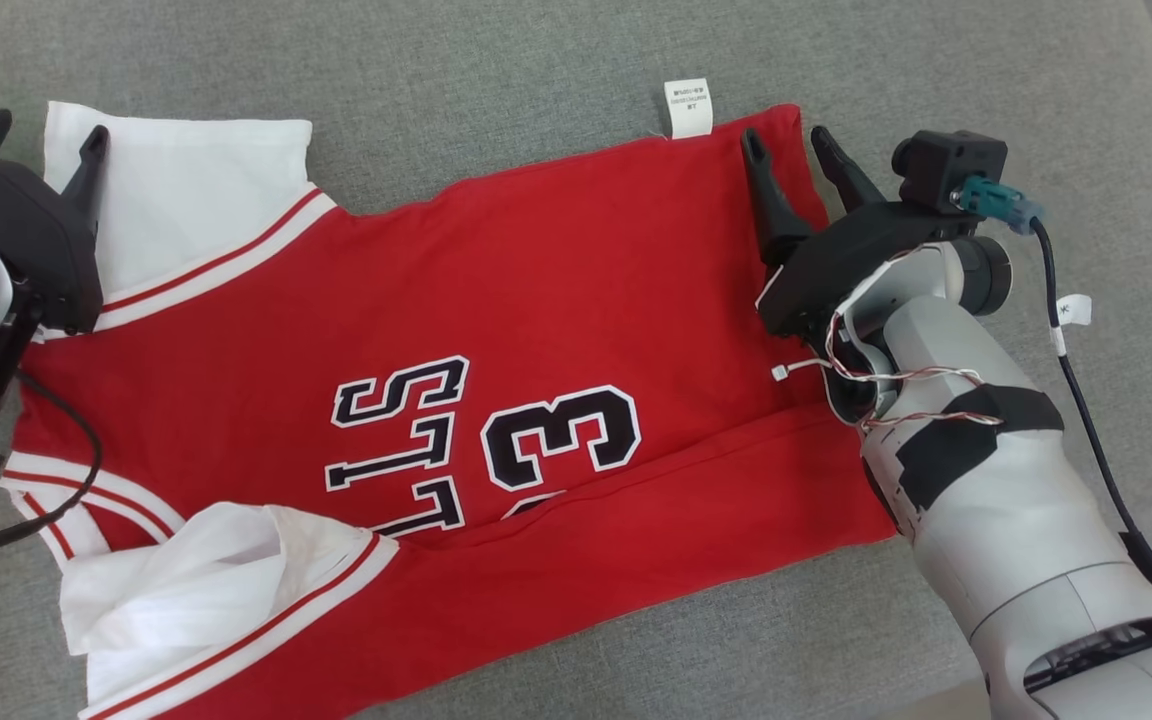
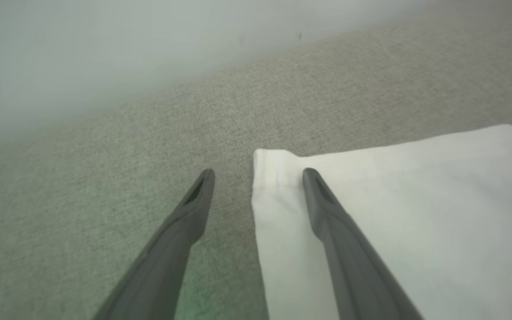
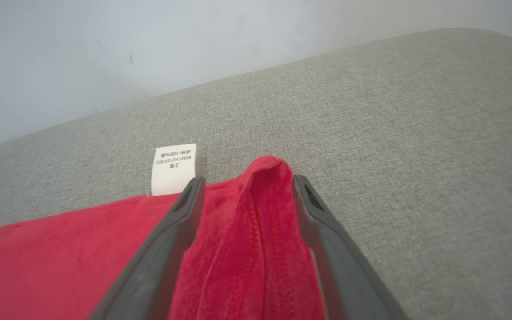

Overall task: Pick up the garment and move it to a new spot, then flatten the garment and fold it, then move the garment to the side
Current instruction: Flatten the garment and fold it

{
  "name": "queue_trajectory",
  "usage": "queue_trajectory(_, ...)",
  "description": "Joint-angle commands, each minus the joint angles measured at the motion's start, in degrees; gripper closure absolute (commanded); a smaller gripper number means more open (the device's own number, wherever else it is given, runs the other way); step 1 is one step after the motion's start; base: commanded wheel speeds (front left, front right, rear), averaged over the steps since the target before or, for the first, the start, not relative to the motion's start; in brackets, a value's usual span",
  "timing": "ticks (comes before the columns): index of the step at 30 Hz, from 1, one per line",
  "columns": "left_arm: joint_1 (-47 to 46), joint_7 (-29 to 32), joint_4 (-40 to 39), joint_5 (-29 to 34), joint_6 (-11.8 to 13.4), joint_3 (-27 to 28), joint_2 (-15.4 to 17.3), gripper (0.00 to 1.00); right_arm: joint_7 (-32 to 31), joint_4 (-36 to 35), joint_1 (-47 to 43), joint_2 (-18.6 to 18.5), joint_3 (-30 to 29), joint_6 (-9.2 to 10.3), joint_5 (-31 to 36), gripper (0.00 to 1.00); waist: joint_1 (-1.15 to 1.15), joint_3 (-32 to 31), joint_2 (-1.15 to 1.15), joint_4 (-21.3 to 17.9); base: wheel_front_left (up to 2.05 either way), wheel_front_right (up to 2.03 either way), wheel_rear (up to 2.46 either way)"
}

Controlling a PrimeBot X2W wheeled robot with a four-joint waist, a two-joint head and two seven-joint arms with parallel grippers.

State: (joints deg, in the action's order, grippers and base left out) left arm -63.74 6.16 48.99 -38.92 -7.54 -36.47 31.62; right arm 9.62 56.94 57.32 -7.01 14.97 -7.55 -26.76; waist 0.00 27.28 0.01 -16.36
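The red jersey (image 1: 536,280) lies spread across the middle of the frame on the grey fabric surface (image 1: 496,60), with its lower edge folded over (the printed number is partly covered). The left pincer (image 1: 41,140) stands open at the upper left, one finger above the white sleeve (image 1: 186,190), the other above the bare surface. The right pincer (image 1: 788,140), open too, is at the upper right, its fingers on both sides of the red hem corner (image 3: 265,186), near the white label (image 1: 688,107).
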Motion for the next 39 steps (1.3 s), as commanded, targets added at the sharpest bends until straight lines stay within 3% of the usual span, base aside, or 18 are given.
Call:
queue_trajectory(1, -0.7, 0.2, 0.6, -0.5, 0.1, -0.5, 0.0, 0.00, 0.2, 0.5, 0.8, 0.6, 0.3, 0.14, -0.6, 0.00, 0.00, 0.2, -0.01, 0.1, 0.00, 0.00, 0.00)
queue_trajectory(9, -2.4, 0.0, 1.9, -4.3, 0.1, -3.0, -1.1, 0.00, 0.1, 4.7, 3.9, 1.2, 1.7, 0.14, -2.5, 0.00, 0.00, 1.3, -0.01, 0.6, 0.00, 0.00, 0.00)
queue_trajectory(10, -2.8, 0.6, 2.2, -5.6, 0.1, -3.3, -1.5, 0.45, 0.3, 5.9, 4.7, 1.2, 1.8, 0.14, -2.8, 0.61, 0.00, 1.6, -0.01, 0.7, 0.00, 0.00, 0.00)
queue_trajectory(11, -3.0, 0.7, 2.3, -5.9, 0.1, -3.7, -1.4, 0.67, 0.6, 6.4, 5.2, 1.1, 1.9, 0.14, -2.9, 1.00, 0.00, 1.8, -0.01, 0.7, 0.00, 0.00, 0.00)
queue_trajectory(12, -3.2, 0.4, 2.4, -6.2, 0.1, -4.1, -1.4, 1.00, 0.8, 6.9, 5.6, 1.1, 1.9, 0.14, -3.0, 1.00, 0.00, 2.0, -0.01, 0.8, 0.00, 0.00, 0.00)
queue_trajectory(25, -1.2, -9.0, 0.7, -11.6, 0.1, -7.1, -2.7, 1.00, 4.6, 8.0, 4.2, -1.7, 5.0, 0.14, -3.7, 1.00, 0.00, -2.2, -0.01, 3.4, 0.00, 0.00, 0.00)
queue_trajectory(39, 9.9, -19.3, -10.5, -16.4, 0.3, -8.1, 0.1, 1.00, 5.4, -3.2, -8.3, -9.1, 11.8, 0.14, -11.1, 1.00, 0.00, -8.4, -0.01, 6.5, 0.00, 0.00, 0.00)
